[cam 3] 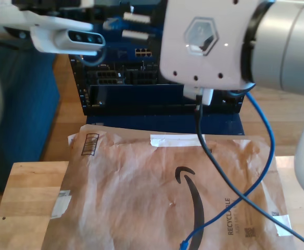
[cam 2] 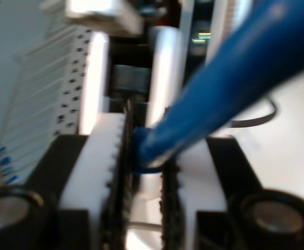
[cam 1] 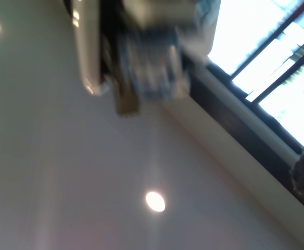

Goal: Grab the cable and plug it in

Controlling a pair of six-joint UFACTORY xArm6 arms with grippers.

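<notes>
The blue cable (cam 3: 264, 156) drops from behind the big white arm housing (cam 3: 209, 41) at the exterior view's right. Its free plug (cam 3: 185, 244) lies on a brown envelope. In the second wrist view my second gripper (cam 2: 149, 156) is shut on the cable (cam 2: 230, 83), pinched between white toothed pads (cam 2: 102, 156). At the exterior view's upper left my first gripper (cam 3: 122, 25) holds a small blue plug (cam 3: 113, 23) in front of the dark rack (cam 3: 141, 78). The first wrist view is blurred and faces the ceiling, with a bluish thing (cam 1: 152, 78) between the fingers.
The rack has a row of ports (cam 3: 143, 52) near its top. A brown paper envelope (cam 3: 141, 187) covers most of the wooden table (cam 3: 27, 192). A thin black cable (cam 3: 214, 161) hangs from the big arm across the envelope. A blue cloth (cam 3: 16, 104) stands at the exterior view's left.
</notes>
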